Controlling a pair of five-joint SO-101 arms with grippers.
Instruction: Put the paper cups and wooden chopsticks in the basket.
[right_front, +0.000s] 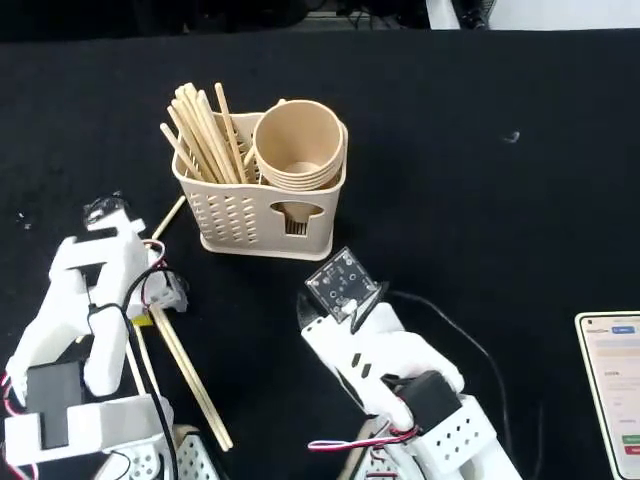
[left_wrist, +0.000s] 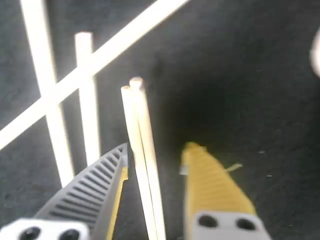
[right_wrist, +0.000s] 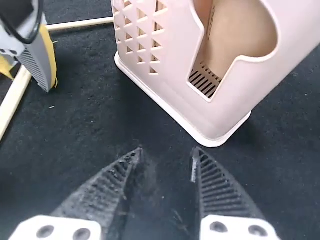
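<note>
Basket (right_front: 250, 215) at mid-desk (right_front: 500, 200) holds stacked paper cups (right_front: 298, 140) and bundled chopsticks (right_front: 205, 125). At its 7 o'clock, the open left claw (left_wrist: 157, 148) straddles two loose chopsticks (left_wrist: 141, 120); at 5 o'clock, the right claw (right_wrist: 167, 155) gapes empty.

No txt, nos. or signs legible anywhere. Phone (right_front: 612, 390) at the counter (right_front: 480, 200) edge has a lit screen w/ rows of print and a few coloured bars, all too small to read.
</note>
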